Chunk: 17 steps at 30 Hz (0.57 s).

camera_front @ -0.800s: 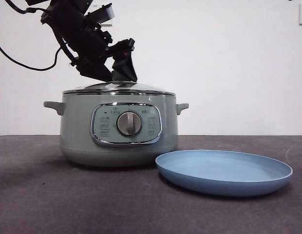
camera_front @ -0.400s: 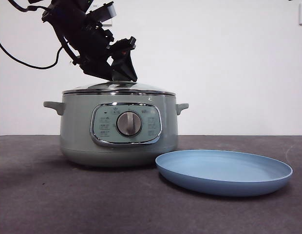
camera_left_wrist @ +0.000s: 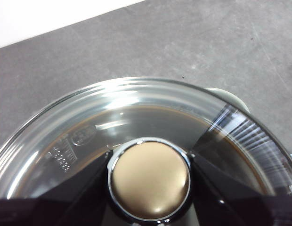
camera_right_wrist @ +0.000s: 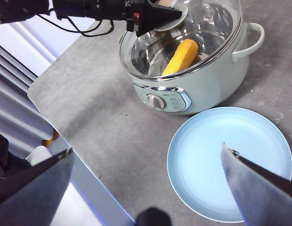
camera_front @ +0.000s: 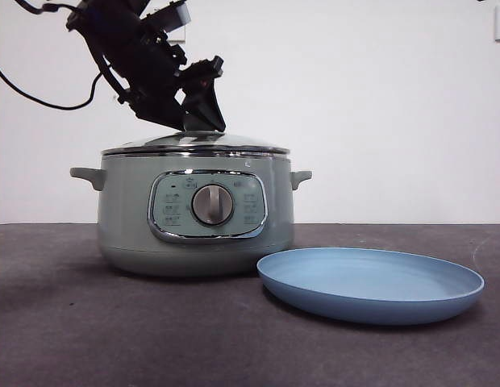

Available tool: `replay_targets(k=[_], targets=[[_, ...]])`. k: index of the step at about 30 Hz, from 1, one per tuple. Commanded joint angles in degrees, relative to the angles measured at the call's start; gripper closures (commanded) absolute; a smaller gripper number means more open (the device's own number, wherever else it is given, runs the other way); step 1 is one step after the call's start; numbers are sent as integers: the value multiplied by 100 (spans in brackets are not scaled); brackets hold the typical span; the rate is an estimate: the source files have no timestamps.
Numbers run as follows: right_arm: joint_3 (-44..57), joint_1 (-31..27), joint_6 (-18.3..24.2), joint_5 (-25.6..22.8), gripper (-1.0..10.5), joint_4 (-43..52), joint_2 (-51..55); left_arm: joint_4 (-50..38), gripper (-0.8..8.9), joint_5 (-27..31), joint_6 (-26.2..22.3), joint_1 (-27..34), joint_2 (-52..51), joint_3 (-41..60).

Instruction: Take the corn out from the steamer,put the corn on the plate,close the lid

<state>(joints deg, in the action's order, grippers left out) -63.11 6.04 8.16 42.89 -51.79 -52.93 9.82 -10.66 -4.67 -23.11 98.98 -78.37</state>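
**A:** Dark grey table (camera_front: 64, 339), white wall behind. What do you have from the front?

**B:** My left gripper (camera_front: 203, 113) comes in from about ten o'clock, its tips down on top of the lid (camera_front: 195, 145). Over the last second the arm has crept up and back a little, and the whole steamer (camera_front: 193, 211) has nudged slightly toward nine o'clock. The lid still looks seated on the pot. I read that as the first pull of the lift dragging the pot along, not the lid coming free. The plate (camera_front: 371, 284) sits at the steamer's four o'clock, nothing on it.

**A:** And the left wrist?

**B:** The knob (camera_left_wrist: 150, 179) fills the low centre, with a black jaw pressed against it at three and at nine o'clock. So I'm clamped on the knob, glass all round it.

**A:** Right wrist?

**B:** The right gripper (camera_right_wrist: 146, 186) hangs high over the plate (camera_right_wrist: 231, 162), jaws spread wide, holding nothing, waiting. From up there I see the corn (camera_right_wrist: 180, 57) through the glass, lying inside the steamer (camera_right_wrist: 202, 84), toward its middle. It can't be reached until that lid clears, so I'd lift straight up and watch that the pot doesn't slide further.
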Motion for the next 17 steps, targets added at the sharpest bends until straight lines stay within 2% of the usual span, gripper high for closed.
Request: replay_targets(k=[1, 7, 11, 17], targets=[[-13, 7, 24, -4, 410, 31, -48, 44, 822, -42, 17, -4, -219, -319], [-13, 9, 24, -297, 410, 35, -140, 614, 822, -46, 17, -4, -461, -933], [-13, 9, -24, -280, 410, 136, -273, 1207, 822, -140, 13, -2, -916, -1209], [-13, 90, -660, -280, 410, 990, -527, 1950, 822, -216, -31, -2, -1961, -1209]])
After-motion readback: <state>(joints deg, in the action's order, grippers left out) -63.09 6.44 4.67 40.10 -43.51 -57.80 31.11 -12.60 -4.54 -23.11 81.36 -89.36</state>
